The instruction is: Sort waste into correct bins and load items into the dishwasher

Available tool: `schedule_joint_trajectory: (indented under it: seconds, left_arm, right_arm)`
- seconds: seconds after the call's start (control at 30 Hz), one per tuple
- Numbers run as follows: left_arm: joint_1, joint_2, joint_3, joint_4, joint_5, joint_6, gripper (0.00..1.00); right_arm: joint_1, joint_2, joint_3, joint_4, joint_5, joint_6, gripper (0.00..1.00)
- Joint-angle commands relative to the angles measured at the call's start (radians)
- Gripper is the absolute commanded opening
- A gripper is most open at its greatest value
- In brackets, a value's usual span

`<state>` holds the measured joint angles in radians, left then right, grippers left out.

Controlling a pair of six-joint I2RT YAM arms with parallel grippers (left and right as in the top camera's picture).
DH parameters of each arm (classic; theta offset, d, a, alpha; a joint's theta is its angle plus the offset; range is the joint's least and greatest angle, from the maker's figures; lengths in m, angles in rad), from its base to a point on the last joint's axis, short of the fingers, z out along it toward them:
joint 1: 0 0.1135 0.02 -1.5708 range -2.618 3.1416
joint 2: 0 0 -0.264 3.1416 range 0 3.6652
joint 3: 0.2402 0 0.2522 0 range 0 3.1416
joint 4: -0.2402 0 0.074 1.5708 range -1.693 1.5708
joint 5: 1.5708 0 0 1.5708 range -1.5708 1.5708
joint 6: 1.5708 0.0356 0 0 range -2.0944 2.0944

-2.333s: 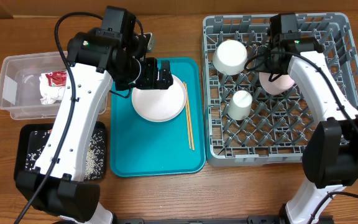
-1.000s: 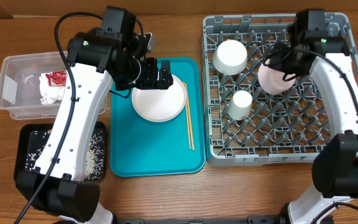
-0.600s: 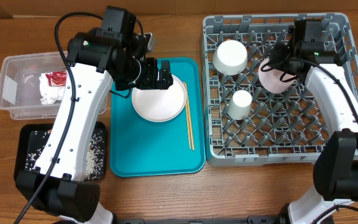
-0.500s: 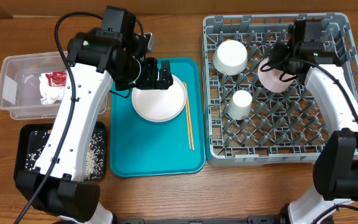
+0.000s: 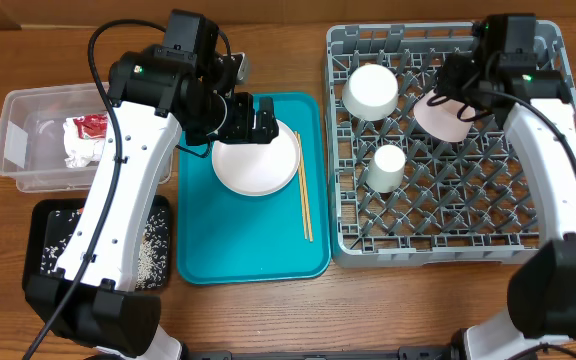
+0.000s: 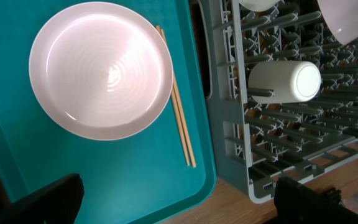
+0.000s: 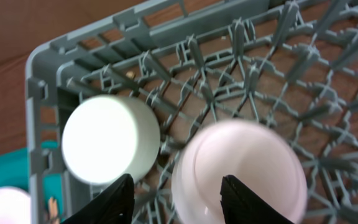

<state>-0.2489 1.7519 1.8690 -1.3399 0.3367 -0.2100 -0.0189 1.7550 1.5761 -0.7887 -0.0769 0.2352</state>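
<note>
My right gripper [image 5: 455,86] [image 7: 178,200] hangs open over the back of the grey dishwasher rack [image 5: 448,228]. Its jaws straddle the left rim of a pale pink bowl [image 5: 441,117] [image 7: 238,171] that leans among the pegs. A white bowl [image 5: 370,90] [image 7: 110,140] and a white cup [image 5: 388,165] [image 6: 284,81] sit in the rack too. My left gripper [image 5: 253,118] [image 6: 179,208] is wide open above the teal tray [image 5: 248,245], holding nothing. Below it lie a white plate [image 5: 256,160] [image 6: 101,68] and wooden chopsticks [image 5: 304,200] [image 6: 178,118].
A clear tub [image 5: 18,150] at the far left holds crumpled napkins and a red wrapper [image 5: 90,125]. In front of it a black tray [image 5: 43,250] carries loose rice. The rack's grey wall [image 6: 229,124] stands close beside the teal tray's right edge.
My right gripper has opened, let go of the pink bowl and drawn back toward the rack's far right. The bowl stays leaning in the rack. The left arm has not moved.
</note>
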Motion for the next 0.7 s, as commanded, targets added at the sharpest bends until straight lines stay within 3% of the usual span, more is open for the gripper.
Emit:
schedule_joint_trajectory:
  seconds: [0.0,0.5,0.53,0.57,0.63,0.67]
  left_arm:
    - [-0.007,-0.011,0.016,-0.002,-0.004,0.008,1.0]
    - [-0.007,-0.011,0.016,-0.002,-0.005,0.008,1.0]
    - [-0.007,-0.011,0.016,-0.002,-0.004,0.008,1.0]
    - [-0.007,-0.011,0.016,-0.002,-0.004,0.008,1.0]
    - [-0.007,-0.011,0.016,-0.002,-0.004,0.008,1.0]
    - [-0.005,-0.011,0.016,0.011,-0.002,0.0,1.0]
  right_arm:
    - [0.003,-0.051,0.031,-0.05,-0.021,0.001,0.48]
    - [0.004,-0.043,-0.031,-0.174,-0.015,-0.006,0.48]
    - [0.004,-0.043,-0.031,-0.189,-0.015,-0.006,0.53]
    - [0.004,-0.043,-0.031,-0.202,-0.014,-0.006,0.64]
    - [0.003,-0.043,-0.031,-0.229,-0.014,-0.006,1.0]
    - [0.003,-0.043,-0.031,-0.236,-0.014,-0.006,1.0]
